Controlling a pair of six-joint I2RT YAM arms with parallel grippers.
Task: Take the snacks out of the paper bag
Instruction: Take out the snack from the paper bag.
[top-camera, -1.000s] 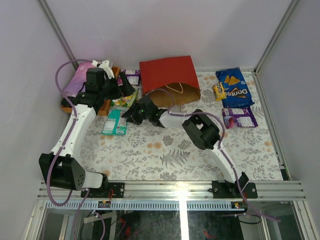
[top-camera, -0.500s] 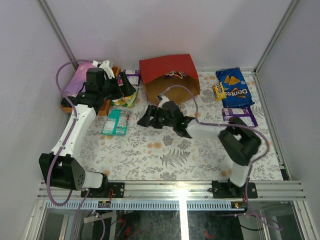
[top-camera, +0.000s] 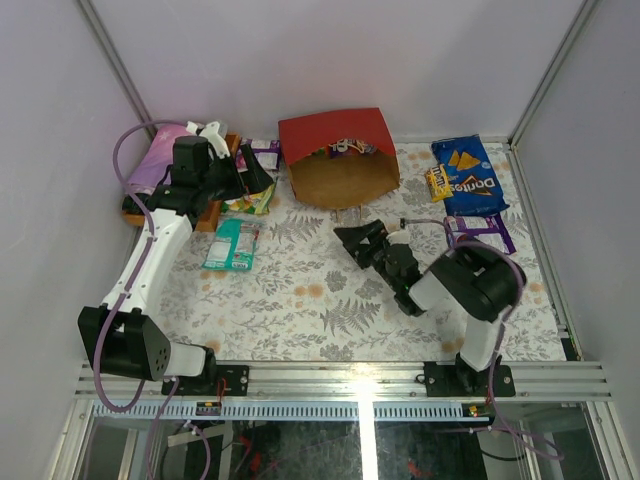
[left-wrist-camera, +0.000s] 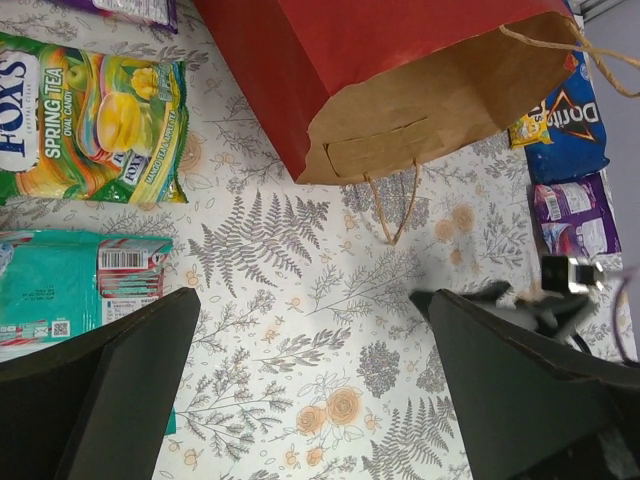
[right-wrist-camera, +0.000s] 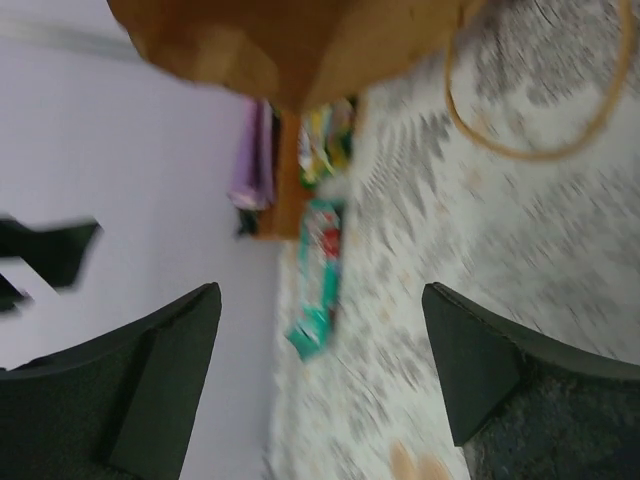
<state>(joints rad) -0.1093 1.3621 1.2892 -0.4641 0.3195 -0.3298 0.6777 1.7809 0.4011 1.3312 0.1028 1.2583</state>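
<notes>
From above, the bag (top-camera: 335, 135) lies on its side at the far middle of the table (top-camera: 300, 300), mouth toward the arms, and plenty is out already. Doritos (top-camera: 470, 178) and a small yellow packet (top-camera: 437, 183) sit to its right, with a purple pack (top-camera: 488, 228) just nearer than those. A candy bag (top-camera: 252, 198) and teal pouch (top-camera: 230, 245) lie off to the left, and a second purple pack (top-camera: 264, 152) is up by the cloth (top-camera: 158, 160). But look into the mouth: a purple packet (top-camera: 345, 147) shows deep inside, so I'd call this mostly done, not finished. The right gripper (top-camera: 358, 243) sits low in front of the mouth, apart from the bag, and the left gripper (top-camera: 250, 175) hovers over the candy bag. Over to the left wrist: the left gripper (left-wrist-camera: 310, 400) is spread wide with nothing in it, only floral table between the fingers (left-wrist-camera: 130, 390). The bag (left-wrist-camera: 400, 80) fills the top, its handle (left-wrist-camera: 395, 205) trailing on the table, and from this angle only bare kraft shows inside. Right wrist now, and it's blurred: the right gripper (right-wrist-camera: 320, 390) stands wide open and empty. The brown bag (right-wrist-camera: 290, 40) is just ahead at the top and its handle (right-wrist-camera: 540, 100) loops at the upper right, but the inside can't be read here. What's left, by my reckoning, is that purple packet and a green one beside it; whether more hides behind them, I can't tell.
</notes>
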